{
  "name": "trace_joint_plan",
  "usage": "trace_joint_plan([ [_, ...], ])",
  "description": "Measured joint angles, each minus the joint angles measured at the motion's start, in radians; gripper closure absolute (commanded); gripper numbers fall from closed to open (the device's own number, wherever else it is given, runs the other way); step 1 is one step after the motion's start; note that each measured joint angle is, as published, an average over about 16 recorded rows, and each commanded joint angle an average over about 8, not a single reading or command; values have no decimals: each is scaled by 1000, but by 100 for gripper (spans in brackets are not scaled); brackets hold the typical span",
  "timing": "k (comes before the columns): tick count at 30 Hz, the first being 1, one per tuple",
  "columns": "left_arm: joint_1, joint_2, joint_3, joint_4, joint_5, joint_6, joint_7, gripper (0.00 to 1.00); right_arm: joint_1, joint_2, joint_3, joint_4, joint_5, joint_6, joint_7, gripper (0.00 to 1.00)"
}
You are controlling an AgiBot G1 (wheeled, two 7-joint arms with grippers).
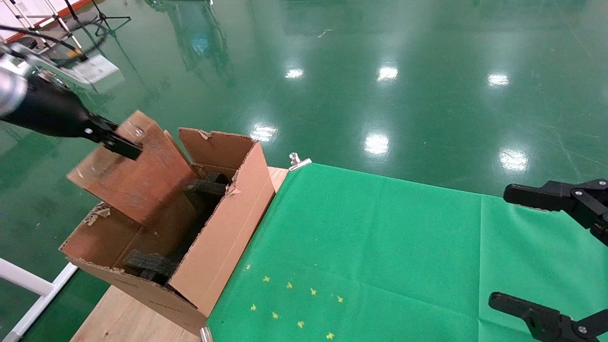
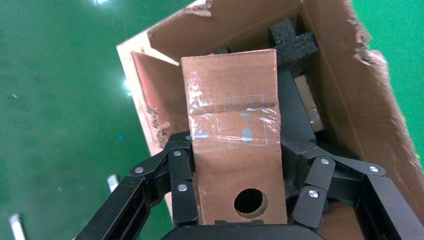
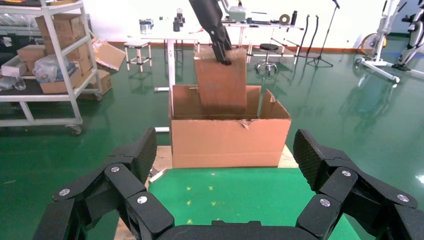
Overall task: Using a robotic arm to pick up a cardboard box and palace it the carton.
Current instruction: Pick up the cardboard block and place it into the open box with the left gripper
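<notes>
Left end effector is clamped on the top edge of the cardboard box, fingers pinching its two broad faces; the left wrist view shows both linkages tight against the sides of the box, taped narrow face up.

The box hangs tilted over the carton, its lower end already down between the carton walls, above the black foam blocks. Carton sits at the left end of the bench, partly on bare wood beside the green cloth.

Step in hand, as I read it: lower and release.

How to do it well:
- Level the tilt out before going deeper, or the low corner will likely catch on foam.
- Aim for the gap between the far foam block and the near foam piece; can't tell how wide that gap is.
- Stay off the torn near-left flap and the right wall. The carton looks light and may slide if nudged.
- Descend slowly and open only once the box is resting on something.
- Retract straight up so the fingers clear the flaps.

Right end effector is parked at the right edge over the cloth, fingers spread wide, holding nothing.
</notes>
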Motion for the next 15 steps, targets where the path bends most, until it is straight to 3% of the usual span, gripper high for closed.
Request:
trace_joint_plan([
  [15, 159, 149, 15, 391, -2, -179, 102, 100, 0, 0, 0, 0, 0, 0, 0, 0],
])
